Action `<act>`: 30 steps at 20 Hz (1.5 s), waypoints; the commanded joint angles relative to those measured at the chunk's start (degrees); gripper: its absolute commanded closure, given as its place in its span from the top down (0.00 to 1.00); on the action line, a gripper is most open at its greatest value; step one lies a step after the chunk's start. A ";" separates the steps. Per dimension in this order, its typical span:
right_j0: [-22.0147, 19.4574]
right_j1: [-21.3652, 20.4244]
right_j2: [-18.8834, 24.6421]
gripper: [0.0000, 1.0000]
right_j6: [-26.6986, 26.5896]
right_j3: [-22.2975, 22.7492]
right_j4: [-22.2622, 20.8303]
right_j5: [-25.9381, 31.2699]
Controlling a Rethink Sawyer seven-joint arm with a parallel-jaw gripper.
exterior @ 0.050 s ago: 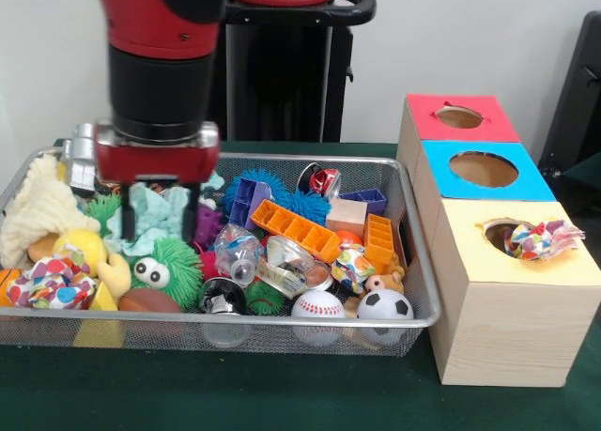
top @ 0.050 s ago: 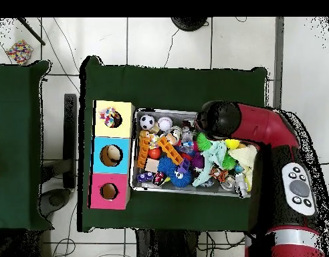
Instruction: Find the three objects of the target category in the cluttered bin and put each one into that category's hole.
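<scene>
Green table [exterior @ 0.050 s ago: 282, 393]; jaws [exterior @ 0.050 s ago: 160, 226] spread over bin [exterior @ 0.050 s ago: 413, 290].

The red and black arm [exterior @ 0.050 s ago: 164, 37] comes straight down at the left of the front view, its black wrist section vertical above a red gripper housing. The gripper [exterior @ 0.050 s ago: 158, 226] points downward, its two dark fingers [exterior @ 0.050 s ago: 129, 215] held apart (a clear gap shows between them). From overhead the arm [top @ 0.050 s ago: 261, 124] bends across, hiding the gripper beneath it.
</scene>
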 commanded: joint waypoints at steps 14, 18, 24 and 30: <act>-3.75 4.79 8.04 1.00 -14.33 -6.23 -8.12 7.09; -3.62 5.97 8.30 1.00 -12.45 -6.49 -8.64 6.18; -3.21 7.38 8.14 1.00 -11.24 -6.91 -9.50 5.19; -2.59 7.71 7.58 1.00 -11.80 -8.15 -10.87 5.86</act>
